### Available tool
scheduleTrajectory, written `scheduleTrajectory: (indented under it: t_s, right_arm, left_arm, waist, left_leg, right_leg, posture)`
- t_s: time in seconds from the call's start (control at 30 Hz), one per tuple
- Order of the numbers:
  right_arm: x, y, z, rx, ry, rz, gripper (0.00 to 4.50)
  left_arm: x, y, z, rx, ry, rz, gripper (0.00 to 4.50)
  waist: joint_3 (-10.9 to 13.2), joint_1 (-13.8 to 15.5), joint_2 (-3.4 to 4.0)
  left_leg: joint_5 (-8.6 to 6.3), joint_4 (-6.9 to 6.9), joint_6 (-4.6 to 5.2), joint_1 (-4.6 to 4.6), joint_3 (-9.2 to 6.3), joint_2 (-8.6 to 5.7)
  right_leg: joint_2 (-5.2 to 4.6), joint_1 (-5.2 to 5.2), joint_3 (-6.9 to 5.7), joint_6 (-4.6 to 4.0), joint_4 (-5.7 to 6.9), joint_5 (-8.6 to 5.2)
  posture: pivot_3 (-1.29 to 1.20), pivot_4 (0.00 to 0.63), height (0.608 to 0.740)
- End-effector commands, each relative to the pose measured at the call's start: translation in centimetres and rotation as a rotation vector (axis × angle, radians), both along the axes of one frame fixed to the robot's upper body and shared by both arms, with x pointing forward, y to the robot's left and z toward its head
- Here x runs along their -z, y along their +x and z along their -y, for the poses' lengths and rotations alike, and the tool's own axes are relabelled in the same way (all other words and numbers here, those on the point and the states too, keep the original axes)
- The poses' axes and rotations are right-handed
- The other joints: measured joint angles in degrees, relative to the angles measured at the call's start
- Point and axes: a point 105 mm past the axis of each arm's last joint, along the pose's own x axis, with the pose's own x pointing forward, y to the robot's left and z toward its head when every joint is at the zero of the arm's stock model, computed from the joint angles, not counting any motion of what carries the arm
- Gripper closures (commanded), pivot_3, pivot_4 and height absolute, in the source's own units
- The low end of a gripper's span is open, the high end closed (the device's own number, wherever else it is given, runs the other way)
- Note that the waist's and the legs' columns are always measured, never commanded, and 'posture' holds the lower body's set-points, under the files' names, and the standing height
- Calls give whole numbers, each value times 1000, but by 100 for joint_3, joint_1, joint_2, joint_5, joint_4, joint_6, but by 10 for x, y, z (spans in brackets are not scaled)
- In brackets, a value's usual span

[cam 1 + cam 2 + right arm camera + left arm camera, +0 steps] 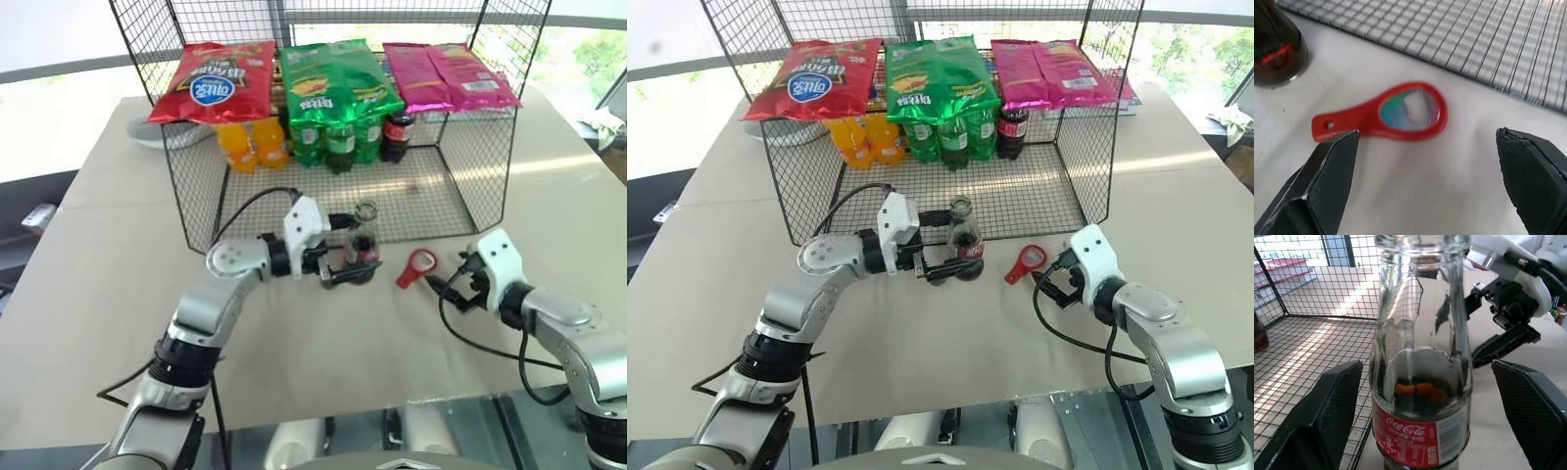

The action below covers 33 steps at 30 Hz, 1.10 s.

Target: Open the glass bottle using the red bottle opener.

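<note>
With its mouth bare, the glass bottle [965,240] stands at the wire basket's [1087,147] near edge; opening looks done. Left gripper [950,266] brackets it, released. Just right lies the red bottle opener [1026,262], the right gripper [1058,279] spread beside it. Next, probably withdrawal. Beige tabletop [1176,215], bright windows beyond.

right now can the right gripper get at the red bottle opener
Probably yes: the red bottle opener lies flat on the table just ahead of the open right gripper, with nothing between them.
</note>
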Motion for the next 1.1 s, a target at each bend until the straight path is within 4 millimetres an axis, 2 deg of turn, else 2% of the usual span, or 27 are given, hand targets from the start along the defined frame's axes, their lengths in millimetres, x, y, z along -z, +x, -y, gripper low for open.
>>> scheduleTrajectory:
  t_s: [0.03, 0.13, 0.2, 0.27, 0.37, 0.53, 0.7, 0.8, 0.87, 0.97, 1.1]
  right_arm:
    - [-19, 3, -1, -28, -7, 107, 0]
    - [-24, 1, -2, -59, -22, 160, 0]
    - [-24, -4, -1, -92, -30, 183, 0]
    - [-29, -14, -5, -160, 57, 216, 0]
    - [-23, -25, 4, -196, 60, 183, 0]
    - [-22, -34, 24, -174, 67, 229, 0]
    - [-11, -52, 53, -120, 35, 244, 0]
    - [-2, -67, 75, -80, -5, 227, 0]
    - [2, -77, 84, -70, -20, 210, 0]
    - [7, -84, 89, -69, -34, 191, 0]
    - [9, -85, 94, -60, -40, 192, 0]
  left_arm:
    - [-18, -8, -6, 6, -35, 58, 25]
    - [-23, -12, -15, -15, -49, 68, 25]
    - [-26, -16, -28, -61, -44, 75, 25]
    - [-30, -27, -40, -59, -106, 63, 25]
    - [-28, -38, -59, -121, -114, 88, 25]
    - [-7, -45, -99, -368, -151, -8, 25]
    - [10, -61, -134, -617, -196, -73, 25]
    - [23, -79, -157, -738, -168, -86, 25]
    - [25, -83, -172, -817, -174, -82, 25]
    - [27, -87, -174, -827, -165, -84, 25]
    - [33, -93, -170, -790, -156, -114, 25]
  waist:
    - [0, -1, 0]
    - [1, -2, 0]
    - [1, -5, -1]
    - [1, -5, 0]
    - [2, -1, 0]
    - [3, 13, -1]
    - [3, 24, -1]
    - [2, 21, 0]
    - [3, 22, -2]
    - [2, 34, -3]
    - [0, 20, -3]
  left_leg:
    - [0, -1, -1, 0, 0, 1]
    - [2, -2, -4, -1, -1, 3]
    - [2, -2, -4, -1, 0, 3]
    - [2, -4, -5, 0, 0, 6]
    - [2, -7, -6, 0, 1, 13]
    - [-14, -3, 20, 6, 2, 11]
    - [-14, -4, 21, 5, 0, 12]
    - [-15, -4, 21, 6, 3, 12]
    - [-15, -4, 22, 6, 4, 12]
    - [-15, -4, 22, 9, 3, 12]
    - [-15, -3, 23, 19, 5, 16]
  right_leg:
    - [1, 0, 0, 0, 0, 0]
    - [0, -1, -1, 0, -1, 0]
    - [0, -1, 0, 0, -2, 0]
    - [-3, -1, 1, 0, -4, -1]
    - [-17, -1, 2, -1, -7, -1]
    - [-25, 4, 2, -1, -7, -1]
    - [-27, 4, 1, -1, -7, -1]
    - [-32, 5, 3, -2, -7, -2]
    - [-33, 5, 4, -3, -8, -3]
    - [-34, 7, 0, -22, -7, -16]
    - [-33, 14, 1, -5, -5, -27]
  posture:
    - [0, 150, 740]
    - [0, 150, 740]
    - [0, 150, 740]
    - [0, 150, 740]
    - [0, 150, 740]
    - [0, 150, 740]
    - [0, 150, 740]
    - [0, 150, 740]
    - [0, 150, 740]
    - [0, 150, 740]
    - [0, 150, 740]
